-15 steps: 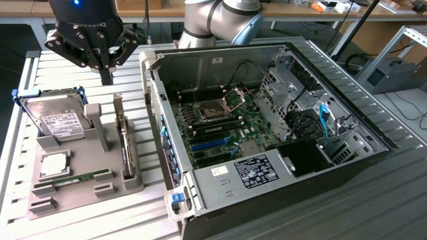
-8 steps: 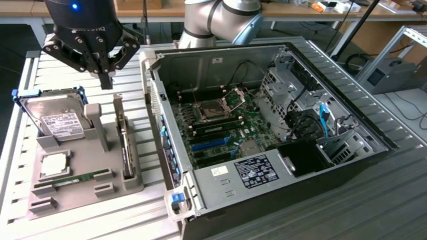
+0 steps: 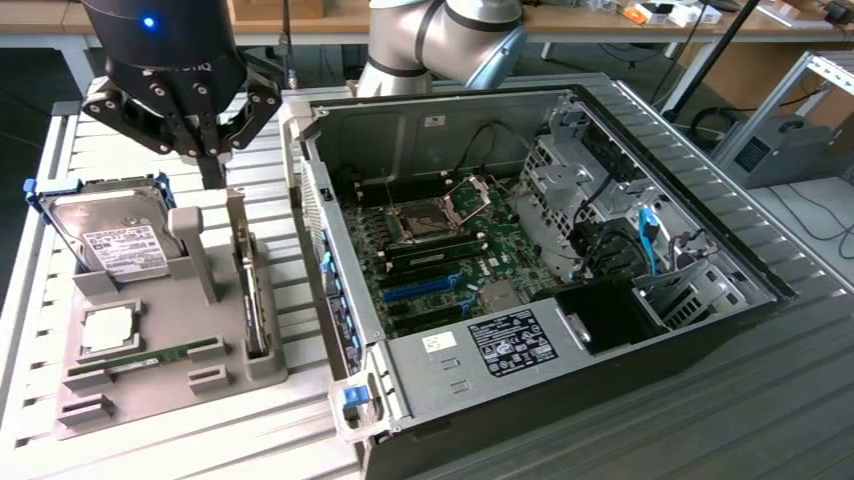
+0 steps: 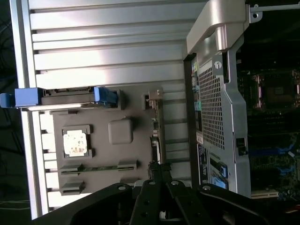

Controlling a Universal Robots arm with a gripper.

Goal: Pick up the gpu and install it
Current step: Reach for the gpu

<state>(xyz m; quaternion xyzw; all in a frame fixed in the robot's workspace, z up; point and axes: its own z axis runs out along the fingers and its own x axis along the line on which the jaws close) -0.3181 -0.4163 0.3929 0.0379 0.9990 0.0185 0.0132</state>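
Note:
The gpu (image 3: 248,290) stands on its edge in a slot along the side of the grey holder (image 3: 187,385) nearest the computer case. In the wrist view the gpu (image 4: 157,123) appears edge-on as a thin strip with a silvery bracket end. My gripper (image 3: 214,178) hangs above the holder's far end, a little toward the exterior view's left of the card. Its fingers are shut together with nothing between them. In the wrist view my gripper (image 4: 157,168) points roughly along the card's line, apart from it.
An open computer case (image 3: 350,300) with its motherboard (image 3: 441,260) lies at the exterior view's right of the holder. The holder also carries a silver hard drive (image 3: 120,248) in a blue bracket, a processor (image 3: 107,330) and a green memory stick (image 3: 150,357). The table (image 3: 280,440) is slatted metal.

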